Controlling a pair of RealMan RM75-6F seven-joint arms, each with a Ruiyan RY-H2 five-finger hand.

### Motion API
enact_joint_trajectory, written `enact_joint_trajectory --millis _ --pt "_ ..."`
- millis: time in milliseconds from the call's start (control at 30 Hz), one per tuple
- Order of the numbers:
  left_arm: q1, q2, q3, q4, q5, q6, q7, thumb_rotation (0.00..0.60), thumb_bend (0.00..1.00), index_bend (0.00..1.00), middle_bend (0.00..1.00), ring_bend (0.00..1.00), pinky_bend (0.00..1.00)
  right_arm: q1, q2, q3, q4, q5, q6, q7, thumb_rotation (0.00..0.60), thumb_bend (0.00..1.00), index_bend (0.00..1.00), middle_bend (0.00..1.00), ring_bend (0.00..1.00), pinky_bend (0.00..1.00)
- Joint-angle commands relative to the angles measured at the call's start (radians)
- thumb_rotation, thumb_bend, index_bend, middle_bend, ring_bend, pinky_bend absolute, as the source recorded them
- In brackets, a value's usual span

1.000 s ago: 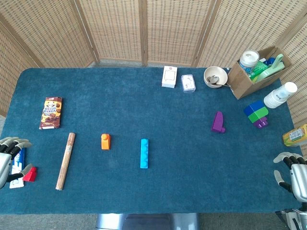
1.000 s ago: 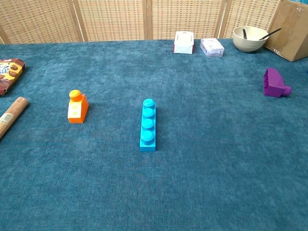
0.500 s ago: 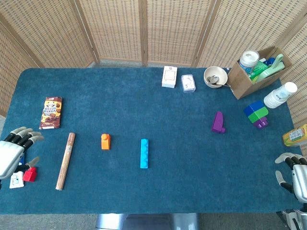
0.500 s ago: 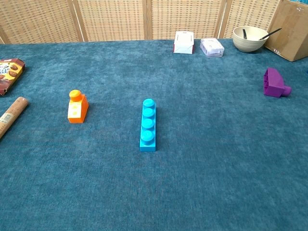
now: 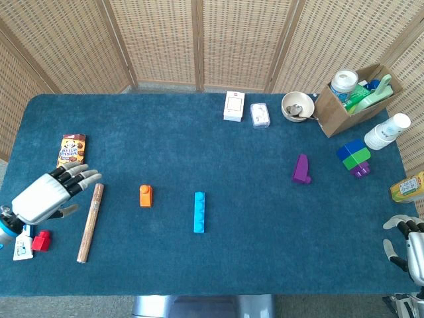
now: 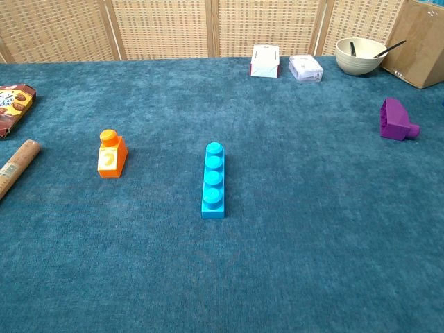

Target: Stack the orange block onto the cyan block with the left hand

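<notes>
The orange block [image 5: 146,195] sat on the blue table [image 5: 199,139] left of centre, toward the front edge, untouched. The cyan block [image 5: 199,212] lay a little to its right, a long strip of studs running front to back, apart from the orange one. In the chest view the orange block [image 6: 110,155] stood upright with a single round stud on top, and the cyan block [image 6: 214,180] showed a row of studs.

The left hand [image 5: 48,194] hovered near the left edge of the table with its fingers stretched out and slightly spread, holding nothing, the fingertips pointing toward a wooden stick [image 5: 90,222] that lay just beside them. The orange block was well apart from that hand, on the far side of the stick. A snack packet [image 5: 71,150] lay behind the hand, and a small red block [image 5: 42,240] sat near the front left corner.

The right hand [image 5: 405,246] was at the front right corner, only partly in view; its fingers looked loosely curled and held nothing, though I could not tell their pose exactly.

A purple block [image 5: 301,169] rested right of centre, and a bowl [image 5: 297,106] stood near the back edge.
</notes>
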Motion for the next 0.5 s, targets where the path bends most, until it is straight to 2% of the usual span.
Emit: enact_joint_trajectory --millis 33,333,500 --pt "-0.039 -0.013 0.017 0.021 0.020 -0.026 -0.010 0.600 0.30 0.08 0.20 0.17 0.18 -0.006 0.003 0.001 -0.008 0.002 0.008 -0.008 0.600 0.32 0.45 0.39 0.32 0.39" --pt "-0.138 -0.041 0.042 0.054 0.052 -0.072 -0.021 0.600 0.30 0.16 0.20 0.17 0.16 -0.020 0.003 0.003 -0.019 0.012 0.024 -0.022 0.600 0.32 0.45 0.39 0.32 0.39" --pt "-0.170 -0.055 0.057 0.067 0.047 -0.102 -0.014 0.600 0.30 0.20 0.18 0.13 0.12 -0.026 0.012 0.006 -0.031 0.015 0.034 -0.033 0.600 0.32 0.45 0.39 0.32 0.39"
